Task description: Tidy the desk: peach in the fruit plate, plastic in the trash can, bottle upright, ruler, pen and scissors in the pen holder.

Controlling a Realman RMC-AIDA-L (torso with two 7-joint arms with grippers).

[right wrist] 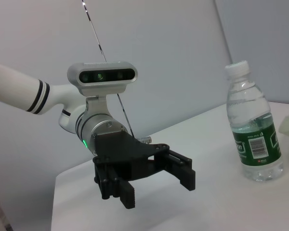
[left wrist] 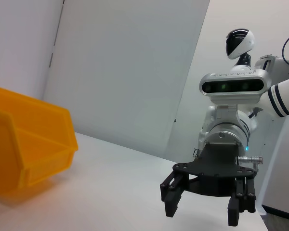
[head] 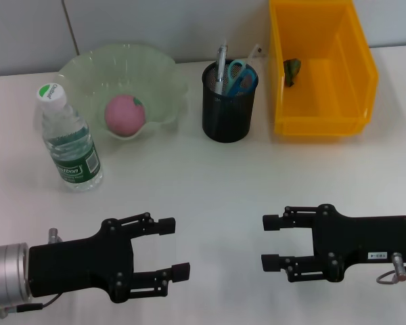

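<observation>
The pink peach [head: 125,114] lies in the pale-green fruit plate [head: 88,68] at the back left of the desk [head: 210,183]. In front of it the bottle [head: 68,139] stands upright, also seen in the right wrist view [right wrist: 253,130]. The black mesh pen holder [head: 227,115] holds the blue scissors [head: 241,76], a pen [head: 220,68] and a clear ruler tip [head: 256,51]. A crumpled greenish plastic [head: 293,70] lies inside the yellow trash can [head: 318,125]. My left gripper [head: 174,248] and right gripper [head: 270,242] hover open and empty near the front edge, facing each other.
The left wrist view shows my right gripper [left wrist: 202,211] and the trash can [left wrist: 29,144]. The right wrist view shows my left gripper [right wrist: 158,190]. A wall runs behind the desk. Bare tabletop lies between the grippers and the row of containers.
</observation>
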